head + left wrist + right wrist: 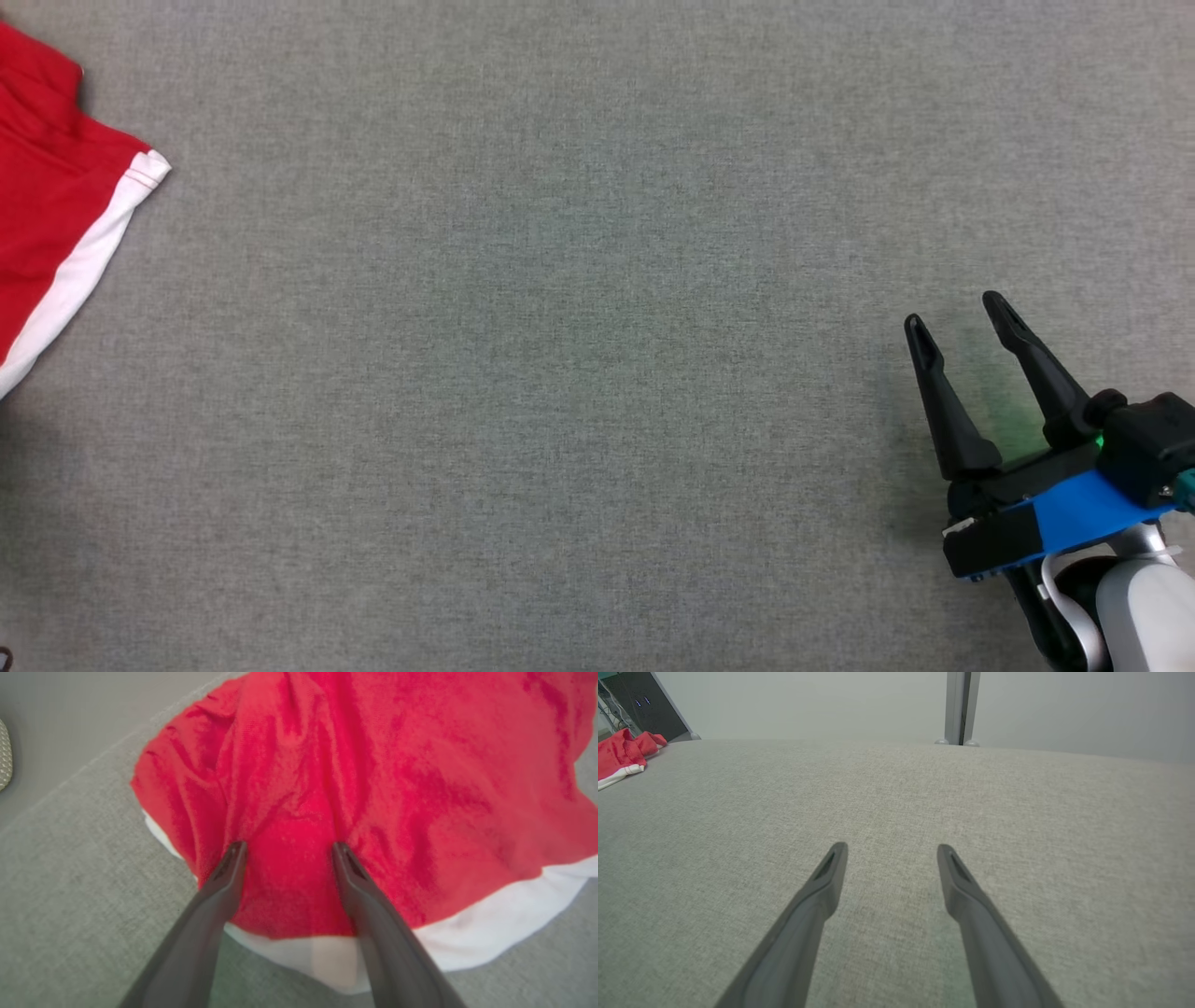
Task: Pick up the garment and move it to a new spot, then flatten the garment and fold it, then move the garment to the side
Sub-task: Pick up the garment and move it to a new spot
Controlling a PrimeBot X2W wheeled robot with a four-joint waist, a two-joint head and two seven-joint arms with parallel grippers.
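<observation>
**Garment at left edge of surface, both grippers open**

Garment [56, 215]: red cloth with a white trim band [79, 271] along one edge. It lies crumpled, not flat, at the far left margin of the grey fabric surface [560, 373] in the head view, partly cut off by the frame edge. The left wrist view shows it wrinkled, white band nearest the camera, with the edge of the surface just beyond it.

Left gripper [287, 847]: fingers spread wide and pointing onto the red cloth just past the white band. Cloth lies under and between the tips, not pinched. Cannot tell whether the tips touch it.

Right gripper [953, 311]: lower right of the head view, well apart from the garment, jaws wide apart over bare surface, nothing between them.

Background, right wrist view: upright grey post [959, 707] beyond the far edge; dark cabinet [635, 700] behind the garment.
</observation>
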